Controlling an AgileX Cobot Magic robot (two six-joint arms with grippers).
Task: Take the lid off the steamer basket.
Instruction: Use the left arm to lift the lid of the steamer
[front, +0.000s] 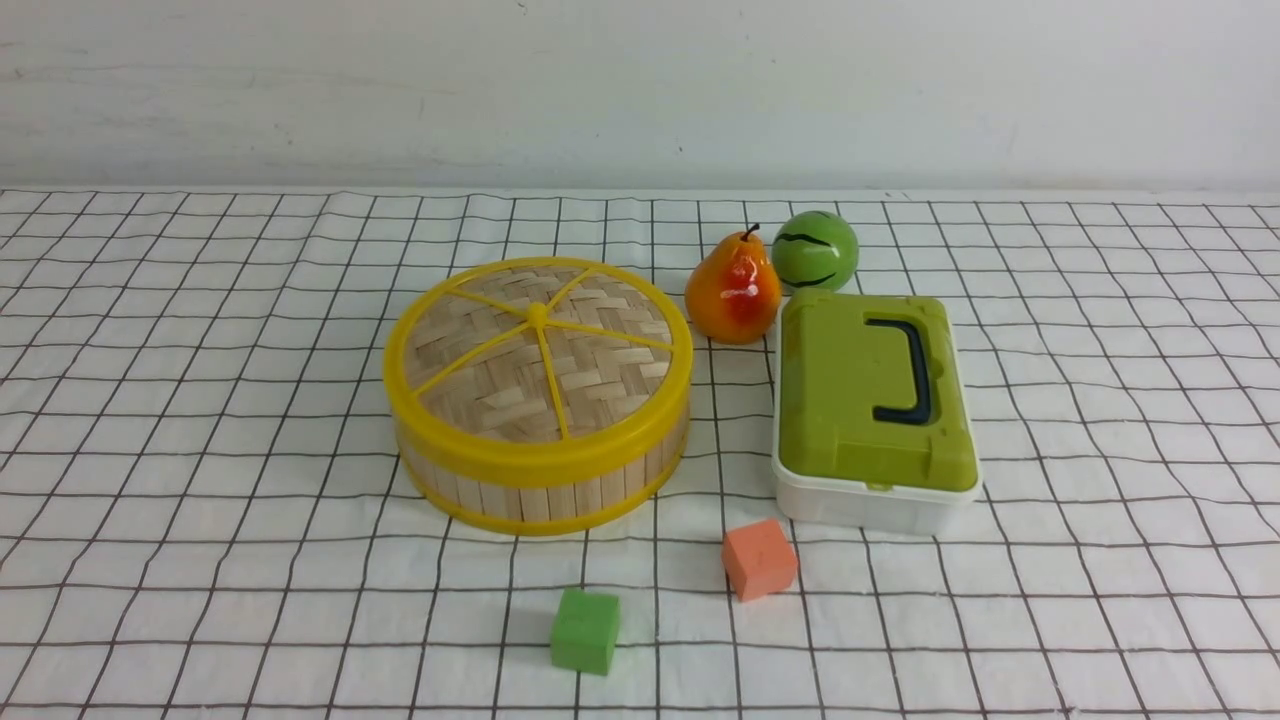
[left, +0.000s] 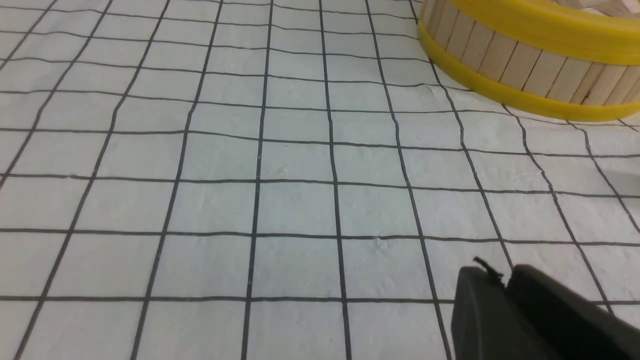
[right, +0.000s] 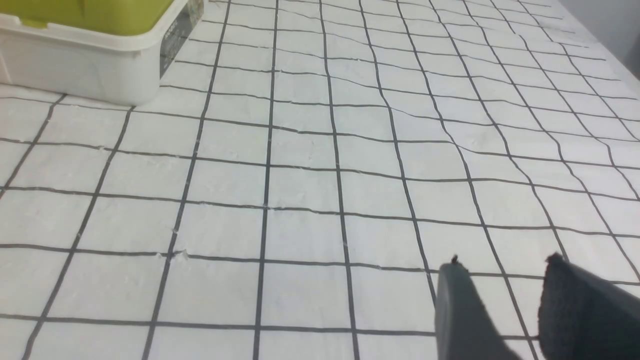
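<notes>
Seemingly nothing done: lid (front: 538, 350) sits on basket (front: 540, 492), centre frame. Left claw (left: 502, 280) nearly together, can't tell if shut; right claw (right: 504, 265) apart, empty. Reach, grip, lift remain.

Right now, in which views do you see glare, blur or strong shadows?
Front view: soft, even light, sharp; a small white glare on the pear, only faint shadows. Left wrist view: the checked cloth is sharp, the left gripper close to the lens is dark and blurred. Right wrist view: the right gripper is blurred likewise; no glare.
</notes>
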